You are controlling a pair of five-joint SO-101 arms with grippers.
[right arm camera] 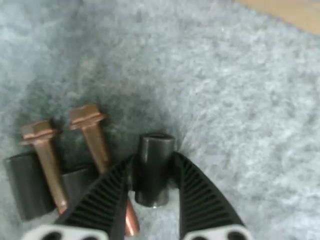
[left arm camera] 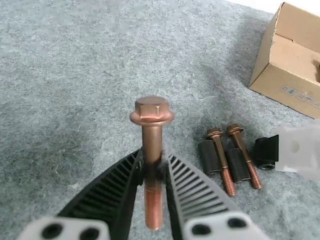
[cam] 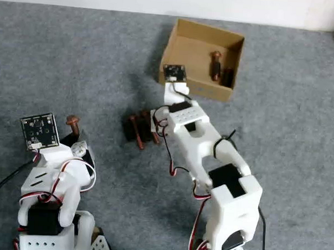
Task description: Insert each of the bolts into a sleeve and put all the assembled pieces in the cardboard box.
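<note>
My left gripper (left arm camera: 152,159) is shut on the shank of a copper bolt (left arm camera: 151,117), head upward, above the carpet at the left (cam: 73,121). My right gripper (right arm camera: 153,162) is shut on a black sleeve (right arm camera: 152,170) in the middle of the table, right beside the loose parts. Two more copper bolts (right arm camera: 44,150) (right arm camera: 92,132) lie across two black sleeves (right arm camera: 22,187) (right arm camera: 75,182) on the carpet (cam: 138,129). The cardboard box (cam: 184,51) stands at the back. In it lies a bolt (cam: 215,63) beside a dark sleeve (cam: 227,76).
Grey carpet covers the whole table. The box (left arm camera: 295,60) is open at the top, just beyond the right arm's wrist camera (cam: 174,73). A red cable (cam: 171,158) hangs along the right arm. Bare carpet lies at the far left.
</note>
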